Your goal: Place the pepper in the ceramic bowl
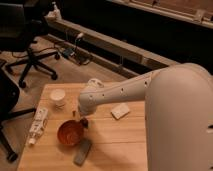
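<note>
Watching the cam view from my desk: the arm reaches from the big white robot body on the rt of my view across the wooden table twd its left half. The wrist is bent down and the gripper hangs low over the tabletop at the upper-rt edge of the ceramic bowl. Its fingers stand wide apart, not pinched together. The pepper, a small dark blob, sits right at the fingertips, just beside the bowl's upper-rt rim & outside it as far as I can make out. Can't tell whether it touches a finger or whether it rests on the wood. The bowl is upright, orange-brown w/ a glossy reddish inside, nr the front-left part of the table. A grey block lies flat just beside the bowl on its lower-rt side, twd the front edge. A white cup stands upright behind the bowl, nr the far-left corner, apart from the gripper. A white tube lies along the left edge, left of the bowl. A small flat white piece lies on the table rt of the gripper, below the forearm. Off the table, a dark office chair stands on the floor at upper left, w/ cables on the floor nearby.
</note>
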{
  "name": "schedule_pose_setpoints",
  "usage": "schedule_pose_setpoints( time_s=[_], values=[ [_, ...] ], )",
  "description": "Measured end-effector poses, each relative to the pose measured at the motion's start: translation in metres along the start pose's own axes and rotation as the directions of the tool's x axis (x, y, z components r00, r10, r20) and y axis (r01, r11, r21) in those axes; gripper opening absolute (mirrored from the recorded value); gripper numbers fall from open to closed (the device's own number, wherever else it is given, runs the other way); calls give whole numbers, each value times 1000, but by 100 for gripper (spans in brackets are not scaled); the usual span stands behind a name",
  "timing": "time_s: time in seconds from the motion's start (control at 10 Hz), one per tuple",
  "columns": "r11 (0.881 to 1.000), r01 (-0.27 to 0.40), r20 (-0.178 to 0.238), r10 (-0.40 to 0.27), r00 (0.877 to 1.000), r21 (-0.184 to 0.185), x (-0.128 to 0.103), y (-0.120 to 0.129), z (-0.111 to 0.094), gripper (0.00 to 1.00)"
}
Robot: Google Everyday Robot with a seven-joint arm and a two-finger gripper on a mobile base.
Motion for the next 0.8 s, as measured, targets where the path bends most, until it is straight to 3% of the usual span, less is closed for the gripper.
schedule_pose_setpoints(
  time_s=[0.2, 0.5, 0.8],
  values=[
    [998, -52, 24, 53, 998, -30, -10, -8, 11, 65],
    [982, -137, 55, 145, 988, -131, -27, -13, 18, 65],
    [978, -127, 41, 135, 990, -163, -31, -11, 22, 65]
  ],
)
